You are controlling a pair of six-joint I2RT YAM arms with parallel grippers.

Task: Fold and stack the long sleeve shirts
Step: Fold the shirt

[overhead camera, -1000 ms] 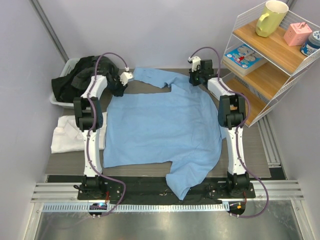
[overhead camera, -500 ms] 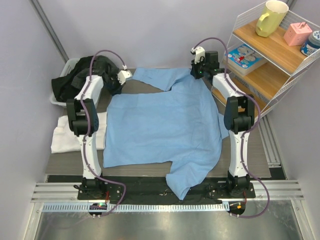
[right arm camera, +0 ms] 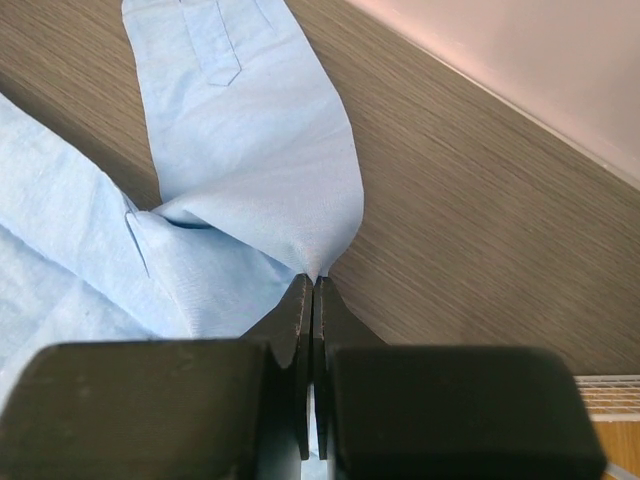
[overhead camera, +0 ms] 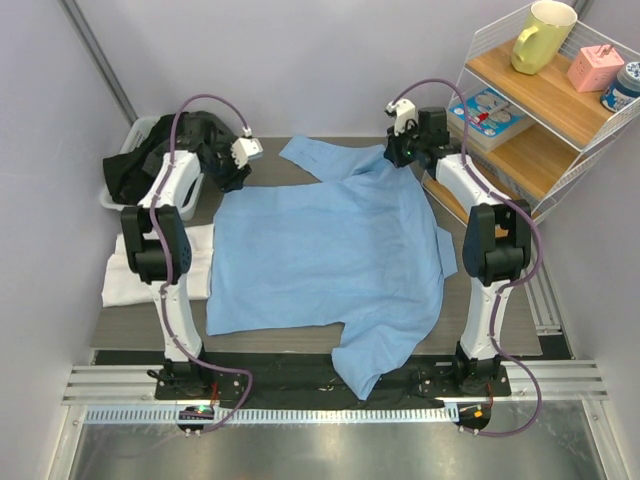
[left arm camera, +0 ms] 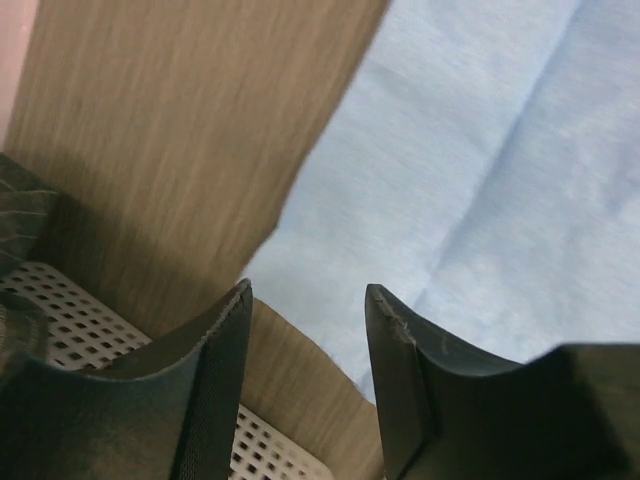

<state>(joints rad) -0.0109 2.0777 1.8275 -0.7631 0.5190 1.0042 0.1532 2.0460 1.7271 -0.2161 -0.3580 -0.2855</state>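
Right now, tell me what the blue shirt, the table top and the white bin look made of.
Blue shirt: thin matte woven cloth; it folds softly. Table top: probably wood-look laminate, streaky grain. White bin: likely moulded plastic, gridded holes.

Looking down from above, you have the wood-grain table (overhead camera: pixel 130 325) in the middle. At its ten o'clock corner sits a white perforated basket (overhead camera: pixel 112 200) with a heap of dark clothing (overhead camera: pixel 150 160) spilling over it. At about two o'clock stands a white wire shelf unit (overhead camera: pixel 560 190) with wooden boards. On its top board you see a yellow mug (overhead camera: pixel 541 35), a pink box (overhead camera: pixel 595 67) and a blue-and-white jar (overhead camera: pixel 625 88); a flat printed packet (overhead camera: pixel 487 115) lies on the board below. At six o'clock a metal rail (overhead camera: pixel 320 415) runs along the near edge.
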